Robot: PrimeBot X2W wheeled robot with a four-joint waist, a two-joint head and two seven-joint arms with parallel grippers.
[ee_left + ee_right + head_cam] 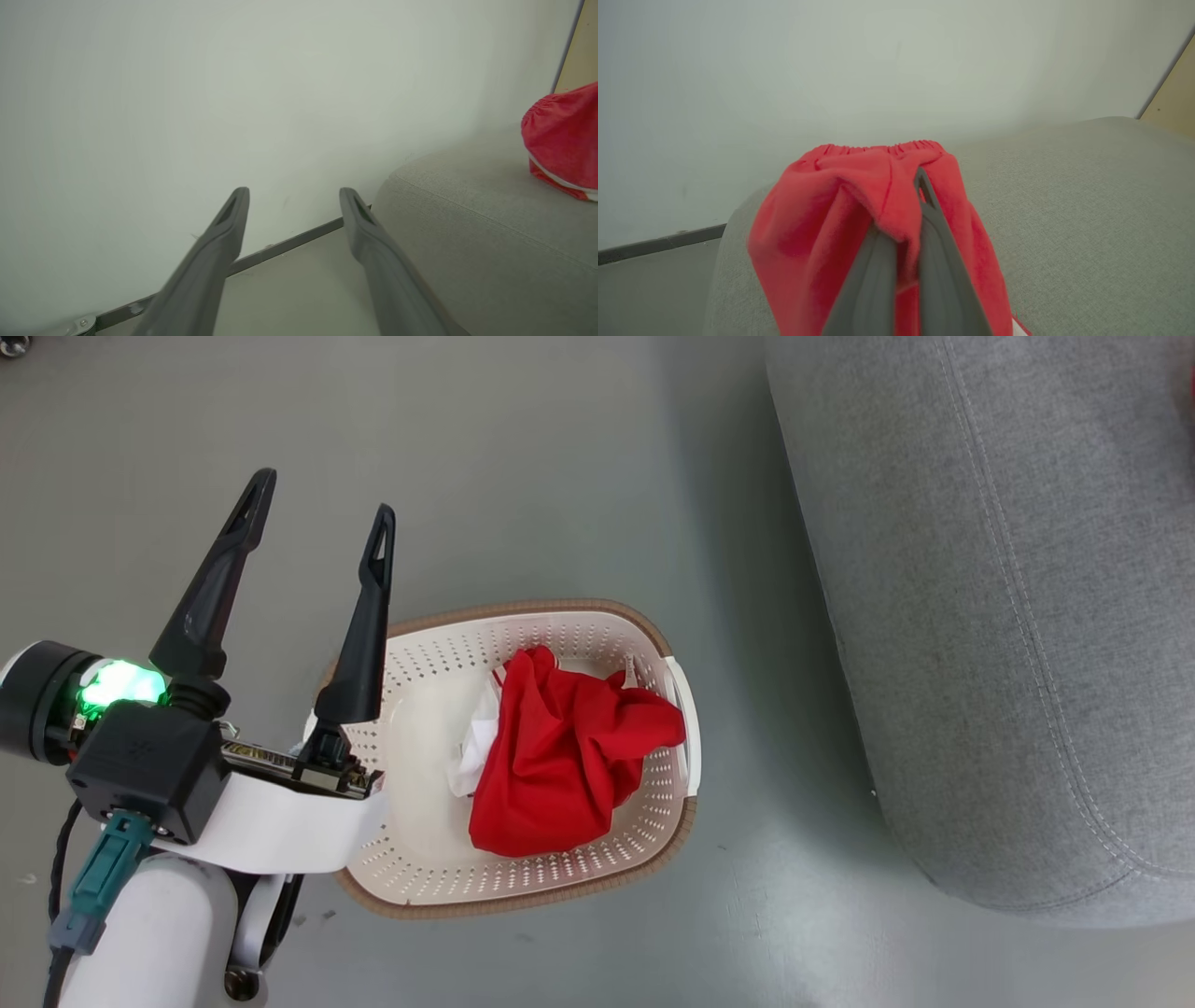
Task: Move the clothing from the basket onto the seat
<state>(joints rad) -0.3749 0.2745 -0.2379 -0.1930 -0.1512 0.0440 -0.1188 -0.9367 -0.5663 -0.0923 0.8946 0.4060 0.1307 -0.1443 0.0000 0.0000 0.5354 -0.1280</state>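
The right claw (903,200) was clamped shut on a red garment (840,196), holding it over the sofa (1087,196), apparently to set it down there. The left claw (322,495), spread wide and empty, hung by the basket (523,887) on the floor, likely poised for the other garment (560,765) bunched inside.
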